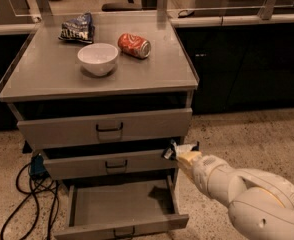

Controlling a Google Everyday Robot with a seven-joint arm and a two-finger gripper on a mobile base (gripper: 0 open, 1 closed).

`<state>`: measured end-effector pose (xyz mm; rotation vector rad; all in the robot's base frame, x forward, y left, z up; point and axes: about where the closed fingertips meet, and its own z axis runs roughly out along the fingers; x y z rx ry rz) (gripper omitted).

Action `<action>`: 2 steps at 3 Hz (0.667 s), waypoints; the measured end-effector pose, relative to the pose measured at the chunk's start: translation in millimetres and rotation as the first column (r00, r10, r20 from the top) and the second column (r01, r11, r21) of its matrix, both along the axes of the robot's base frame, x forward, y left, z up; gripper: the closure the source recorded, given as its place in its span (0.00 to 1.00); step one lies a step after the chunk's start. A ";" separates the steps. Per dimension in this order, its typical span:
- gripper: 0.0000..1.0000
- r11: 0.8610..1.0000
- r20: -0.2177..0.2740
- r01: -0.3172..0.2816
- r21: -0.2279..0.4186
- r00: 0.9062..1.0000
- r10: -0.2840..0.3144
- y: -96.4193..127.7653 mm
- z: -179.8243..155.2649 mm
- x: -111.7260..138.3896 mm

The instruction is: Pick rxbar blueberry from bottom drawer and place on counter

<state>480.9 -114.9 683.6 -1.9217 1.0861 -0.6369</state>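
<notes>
Camera view: white arm (247,194) entering from lower right. Gripper (176,152) level with right end of middle drawer (107,164), above pulled-out bottom drawer (117,204), clamped on rxbar blueberry (169,151), small dark bar at its tip. Farther back, counter (152,74) carrying 1 white bowl (98,59), 1 red soda can (134,45), 1 dark-blue snack bag (77,29) rearmost.

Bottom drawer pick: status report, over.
Tool at right end of middle drawer, above open bottom drawer. Rxbar blueberry apparently in tool. Counter holds white bowl, red soda can, blue snack bag.
</notes>
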 end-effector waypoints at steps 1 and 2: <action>1.00 0.999 0.102 -0.039 -0.024 0.994 0.041 21.7 55.1 -4.9; 1.00 0.999 0.104 -0.039 -0.025 0.994 0.041 21.8 56.4 -4.8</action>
